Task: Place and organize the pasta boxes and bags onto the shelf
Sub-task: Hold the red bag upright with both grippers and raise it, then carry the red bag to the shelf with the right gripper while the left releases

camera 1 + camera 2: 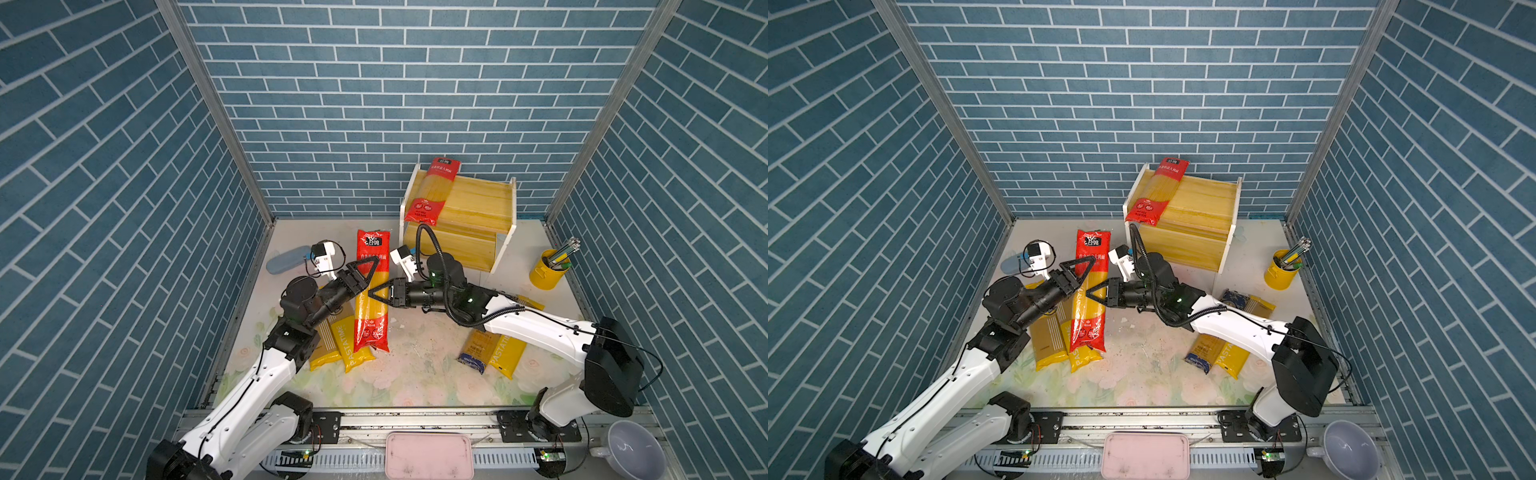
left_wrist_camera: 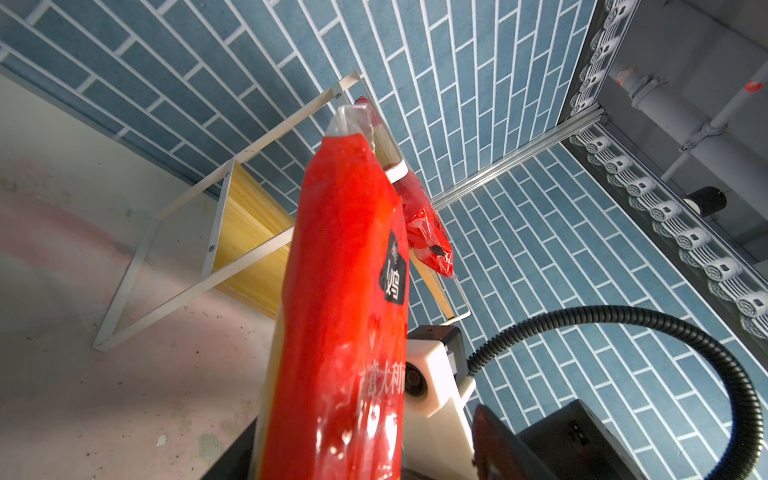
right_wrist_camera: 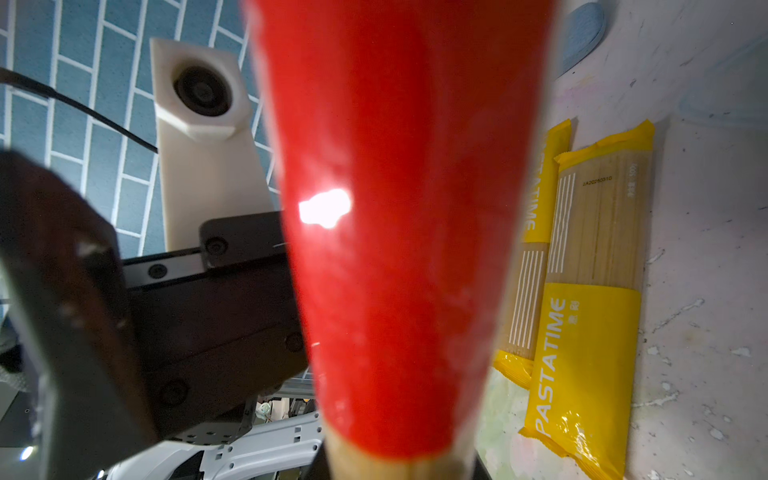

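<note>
A red pasta bag with a clear middle [image 1: 372, 316] [image 1: 1088, 307] [image 2: 345, 291] [image 3: 395, 208] hangs lengthwise above the table. My right gripper [image 1: 376, 292] [image 1: 1094, 293] is shut on its middle from the right. My left gripper [image 1: 370, 268] [image 1: 1086, 268] stands open around it from the left. A second red bag [image 1: 434, 191] [image 1: 1156, 189] [image 2: 428, 232] lies across the upper board of the shelf [image 1: 478, 208] [image 1: 1200, 203] [image 2: 249, 216]. A yellow PASTATIME bag [image 1: 351, 340] [image 3: 582, 332] and a tan striped one [image 1: 326, 340] lie below the held bag. A blue-ended bag [image 1: 478, 349] and another PASTATIME bag [image 1: 505, 353] lie under my right arm.
A grey-blue case [image 1: 286, 258] lies at the back left. A yellow cup of pens [image 1: 548, 268] stands right of the shelf. A pink tray [image 1: 428, 455] and a pale bowl [image 1: 631, 449] sit on the front rail. Brick walls close three sides.
</note>
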`<state>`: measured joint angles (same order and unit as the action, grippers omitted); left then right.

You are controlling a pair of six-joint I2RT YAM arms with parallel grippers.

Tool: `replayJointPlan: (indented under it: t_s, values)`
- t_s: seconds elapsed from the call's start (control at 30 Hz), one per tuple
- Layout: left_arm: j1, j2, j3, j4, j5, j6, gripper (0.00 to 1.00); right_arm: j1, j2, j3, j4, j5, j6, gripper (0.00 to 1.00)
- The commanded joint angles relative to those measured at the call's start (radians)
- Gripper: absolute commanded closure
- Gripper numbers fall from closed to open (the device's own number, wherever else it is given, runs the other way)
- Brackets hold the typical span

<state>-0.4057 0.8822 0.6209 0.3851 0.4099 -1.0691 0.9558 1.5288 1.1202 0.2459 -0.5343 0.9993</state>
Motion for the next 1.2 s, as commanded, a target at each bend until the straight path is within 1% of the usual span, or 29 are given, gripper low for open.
replayJointPlan:
  t_s: [0.0,0.07,0.2,0.33,0.4,0.67,0.83,0.93,1.03,1.17]
  values:
    - [-0.019,-0.018,0.056,0.077,0.055,-0.001,0.23,0.006,-0.065,0.086,0.046,0.039,-0.027,1.0]
    - [-0.018,-0.015,0.059,0.078,0.059,0.001,0.22,0.004,-0.07,0.104,0.035,0.039,-0.034,1.0]
    - [-0.016,-0.031,0.06,0.039,0.052,0.032,0.19,-0.006,-0.104,0.153,-0.048,0.049,-0.073,1.0]
    - [-0.013,-0.041,0.062,0.017,0.049,0.052,0.17,-0.024,-0.135,0.251,-0.246,0.08,-0.15,1.0]
    - [-0.013,-0.044,0.065,0.015,0.05,0.059,0.17,-0.038,-0.144,0.292,-0.319,0.083,-0.173,1.0]
    - [-0.01,-0.051,0.074,0.002,0.053,0.066,0.16,-0.083,-0.154,0.388,-0.43,0.09,-0.218,1.0]
    - [-0.01,-0.079,0.103,-0.101,0.029,0.142,0.16,-0.123,-0.13,0.568,-0.581,0.116,-0.281,1.0]
    - [-0.012,-0.095,0.096,-0.133,0.016,0.159,0.16,-0.157,-0.1,0.702,-0.702,0.159,-0.312,1.0]
    - [-0.017,-0.097,0.081,-0.137,0.011,0.152,0.16,-0.217,-0.064,0.808,-0.784,0.184,-0.306,1.0]
    - [-0.042,-0.098,0.08,-0.15,-0.005,0.164,0.16,-0.306,-0.002,0.96,-0.853,0.163,-0.281,1.0]
